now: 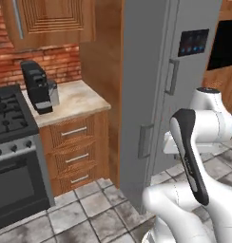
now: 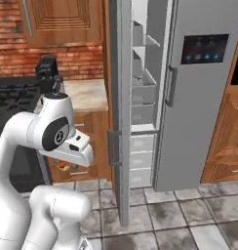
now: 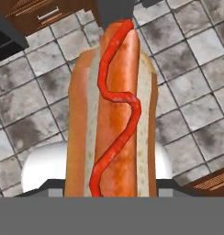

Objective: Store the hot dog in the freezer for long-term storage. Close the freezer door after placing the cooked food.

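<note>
Gripper (image 3: 114,195) pinches the hot dog (image 3: 114,105) over floor tiles; next I must carry it right, into the open freezer (image 2: 143,88).

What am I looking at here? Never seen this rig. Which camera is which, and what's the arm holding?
It's a rendered kitchen with a white robot arm on a driving base. Two pictures come from cameras on the base, behind the arm to its left and right. The third looks along the gripper, shut on the hot dog above the tiled floor; the hot dog also peeks out under the hand in the right base view. The freezer door stands open, showing the freezer shelves and drawers. A coffee machine sits on the counter beside the stove.
</note>
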